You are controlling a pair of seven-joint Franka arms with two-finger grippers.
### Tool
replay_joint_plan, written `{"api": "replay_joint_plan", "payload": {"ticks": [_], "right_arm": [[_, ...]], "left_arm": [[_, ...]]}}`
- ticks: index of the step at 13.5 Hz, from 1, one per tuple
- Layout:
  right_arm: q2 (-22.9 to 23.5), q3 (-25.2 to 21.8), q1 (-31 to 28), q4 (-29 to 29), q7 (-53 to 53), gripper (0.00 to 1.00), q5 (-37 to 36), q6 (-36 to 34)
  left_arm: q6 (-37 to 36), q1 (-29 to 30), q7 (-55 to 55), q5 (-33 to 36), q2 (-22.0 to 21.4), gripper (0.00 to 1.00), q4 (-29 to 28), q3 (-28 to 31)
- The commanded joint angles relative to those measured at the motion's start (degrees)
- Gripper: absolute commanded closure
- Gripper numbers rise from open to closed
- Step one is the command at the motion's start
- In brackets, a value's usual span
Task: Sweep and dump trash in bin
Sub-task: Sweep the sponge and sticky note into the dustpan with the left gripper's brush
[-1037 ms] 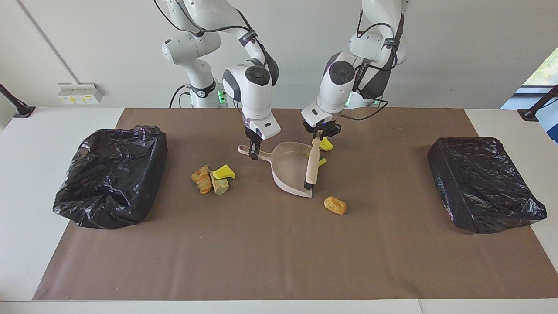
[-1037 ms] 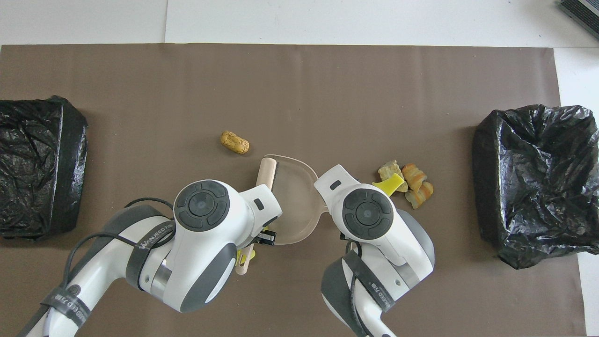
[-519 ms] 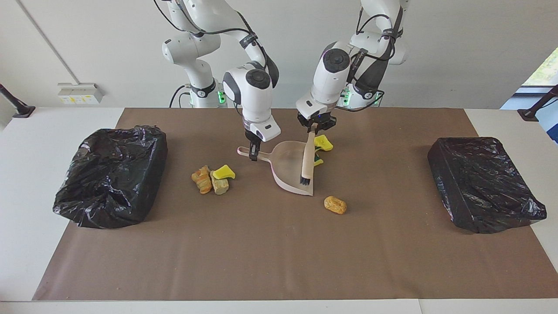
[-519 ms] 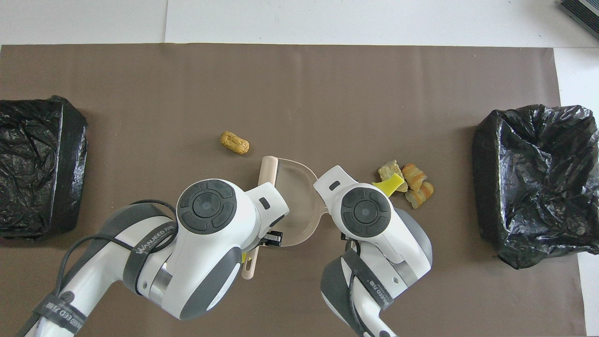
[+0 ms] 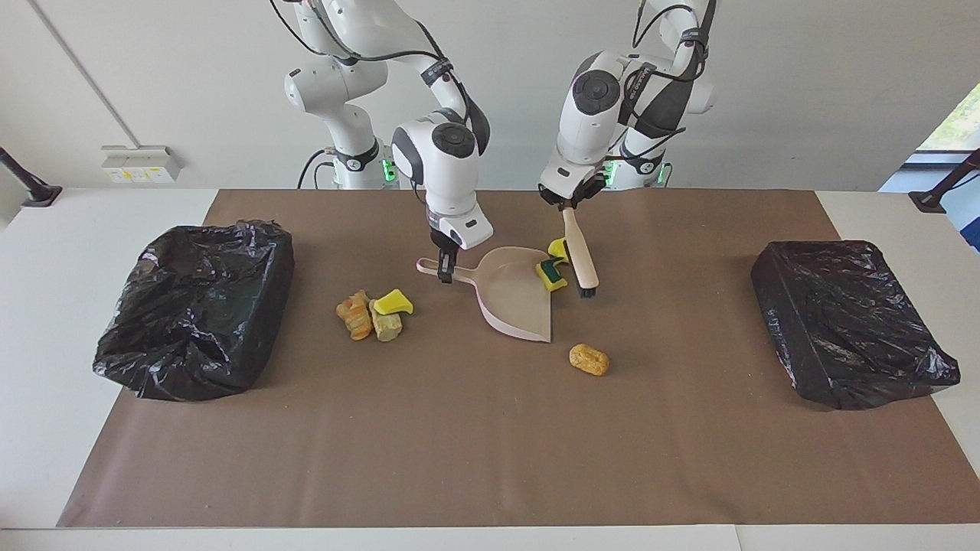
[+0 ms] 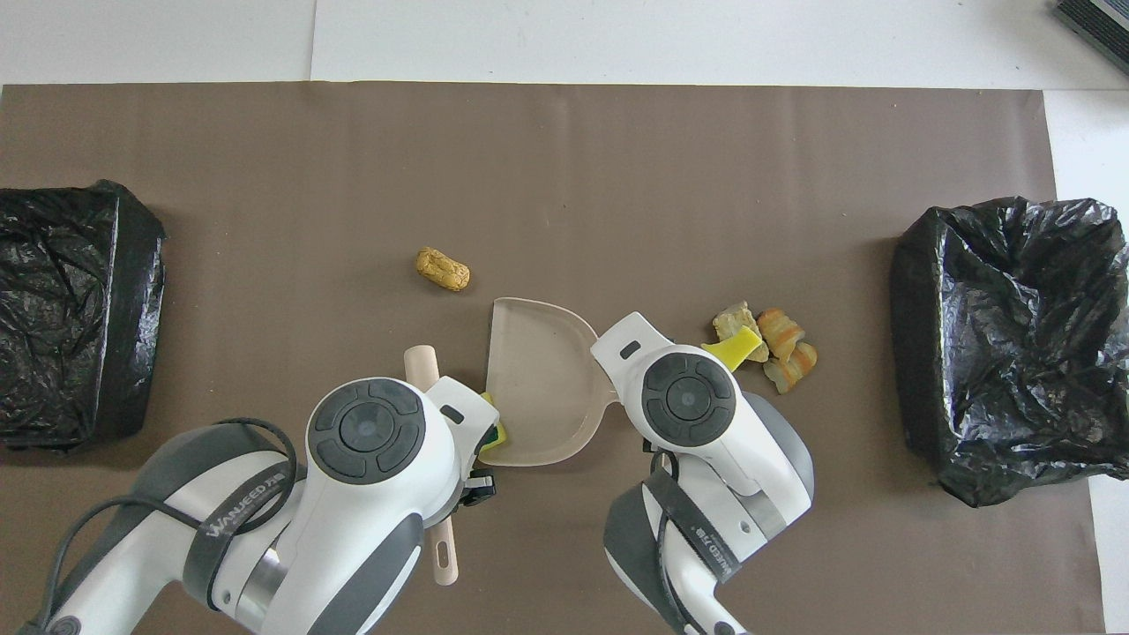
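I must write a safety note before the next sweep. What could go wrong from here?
1. The sponge pieces sit at the dustpan rim, beside the brush held by the left gripper; a stroke may flick them off.
2. The right gripper pinches only the handle; a push may turn the pan.
3. The bread lump and the scrap cluster lie apart, so one pass may miss them.
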Motion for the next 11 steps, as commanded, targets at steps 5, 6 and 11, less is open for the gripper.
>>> {"api": "replay_joint_plan", "payload": {"ticks": [5,6,11], "right_arm": [[1.9,0.4,-0.6,-0.4,-2.6,1.0,-0.2,2.1],[1.9,0.4,-0.6,-0.4,-3.4,1.0,-0.2,2.0],[1.5,0.2,-0.7,1.4,-8.7,1.0,-1.1,-2.5]], "left_arm": [[6.0,-6.2,-28.8,0.1,-6.1,1.0,-10.5,-0.1],[7.7,-8.1,-32.0,-1.3,-4.8,1.0,-10.7,-0.1],[10.8,-11.6,-40.8,-4.4,-1.6,1.0,-11.7,-0.1]]}}
